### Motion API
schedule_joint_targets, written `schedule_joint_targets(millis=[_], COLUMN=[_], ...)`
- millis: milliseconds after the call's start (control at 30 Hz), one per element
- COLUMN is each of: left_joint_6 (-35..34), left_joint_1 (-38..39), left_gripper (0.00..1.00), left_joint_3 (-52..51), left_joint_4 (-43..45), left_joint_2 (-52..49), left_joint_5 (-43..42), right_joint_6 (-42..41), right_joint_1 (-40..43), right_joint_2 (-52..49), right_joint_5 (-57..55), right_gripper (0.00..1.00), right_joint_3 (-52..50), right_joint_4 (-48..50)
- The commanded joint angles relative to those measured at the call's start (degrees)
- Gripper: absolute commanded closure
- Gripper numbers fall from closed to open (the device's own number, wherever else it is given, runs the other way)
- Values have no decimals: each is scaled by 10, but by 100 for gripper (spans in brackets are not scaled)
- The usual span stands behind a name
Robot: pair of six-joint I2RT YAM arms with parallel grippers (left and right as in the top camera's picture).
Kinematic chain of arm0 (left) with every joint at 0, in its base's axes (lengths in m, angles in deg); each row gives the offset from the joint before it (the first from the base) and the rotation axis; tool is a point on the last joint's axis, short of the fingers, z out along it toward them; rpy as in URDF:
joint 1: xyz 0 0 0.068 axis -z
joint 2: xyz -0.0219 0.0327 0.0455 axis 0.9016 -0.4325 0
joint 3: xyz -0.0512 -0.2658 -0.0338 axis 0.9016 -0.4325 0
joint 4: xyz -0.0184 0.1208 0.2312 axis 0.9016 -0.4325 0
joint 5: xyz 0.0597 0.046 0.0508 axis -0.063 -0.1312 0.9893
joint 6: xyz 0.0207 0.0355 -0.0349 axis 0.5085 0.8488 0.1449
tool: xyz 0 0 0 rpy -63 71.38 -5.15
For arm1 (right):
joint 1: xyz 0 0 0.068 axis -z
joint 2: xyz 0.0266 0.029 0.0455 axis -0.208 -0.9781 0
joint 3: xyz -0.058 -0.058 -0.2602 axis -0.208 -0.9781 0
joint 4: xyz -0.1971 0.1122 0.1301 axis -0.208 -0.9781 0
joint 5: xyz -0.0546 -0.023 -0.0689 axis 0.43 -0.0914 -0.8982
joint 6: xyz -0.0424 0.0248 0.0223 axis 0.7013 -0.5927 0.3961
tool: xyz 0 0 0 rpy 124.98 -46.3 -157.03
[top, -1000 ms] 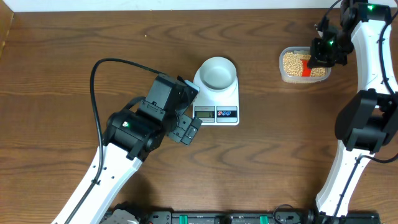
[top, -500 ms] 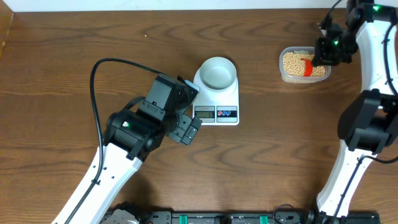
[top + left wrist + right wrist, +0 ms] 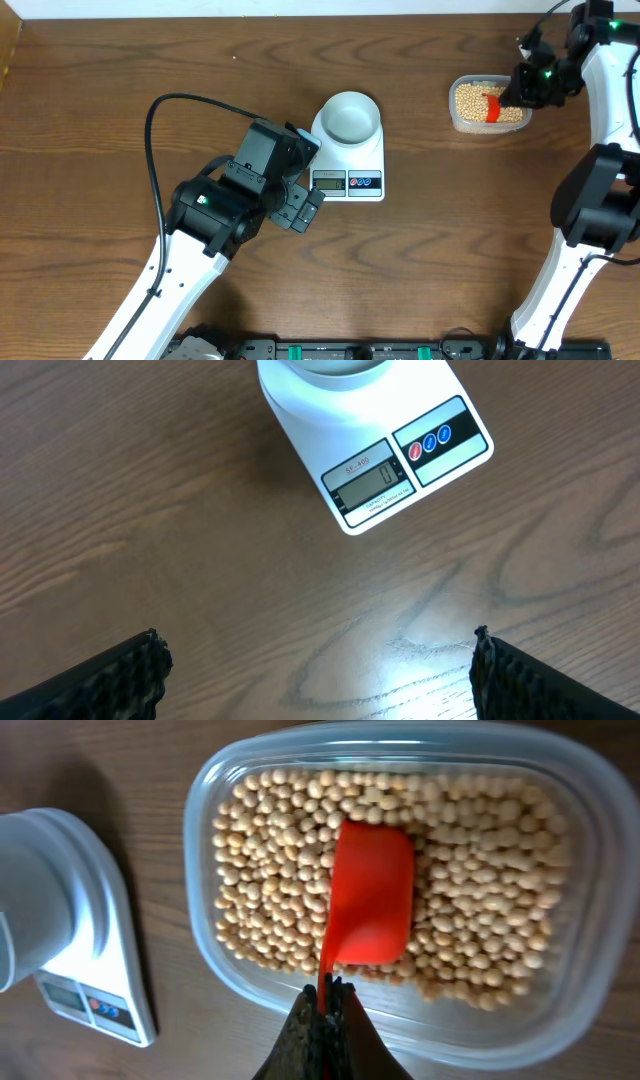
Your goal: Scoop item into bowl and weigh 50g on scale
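Tan-yellow beans (image 3: 470,100) (image 3: 270,870) fill a clear plastic tub (image 3: 455,118) (image 3: 590,900) at the back right. My right gripper (image 3: 508,98) (image 3: 328,995) is shut on the handle of a red scoop (image 3: 491,108) (image 3: 370,905). Its blade lies over the beans, and its visible face is bare. The pale bowl (image 3: 350,117) (image 3: 40,890) (image 3: 330,368) stands empty on the white scale (image 3: 348,182) (image 3: 400,460) (image 3: 90,990), whose display reads 0. My left gripper (image 3: 304,178) (image 3: 318,670) hangs open just left of the scale's front, with nothing between its fingers.
A black cable (image 3: 160,120) loops over the left arm. The right arm's base (image 3: 590,210) stands at the front table edge. Bare wood lies between the scale and the tub.
My right wrist has swung a little toward the right, keeping the scoop in the tub. The left arm, bowl and scale have not moved.
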Motion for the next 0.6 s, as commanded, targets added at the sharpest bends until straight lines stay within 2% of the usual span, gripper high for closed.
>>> schedule_joint_targets(millis=[0,567], left_joint_6=[3,3], left_joint_1=[-2,-2], left_gripper=[2,2], left_joint_3=[3,3], left_joint_4=[0,0], left_joint_2=[1,1], left_joint_5=[-3,-3], right_joint_6=[7,26], right_joint_1=[-3,44], right_joint_2=[-3,-3], right_joint_5=[33,107], right_gripper=[99,99], right_joint_3=[-16,-29], right_joint_4=[4,0])
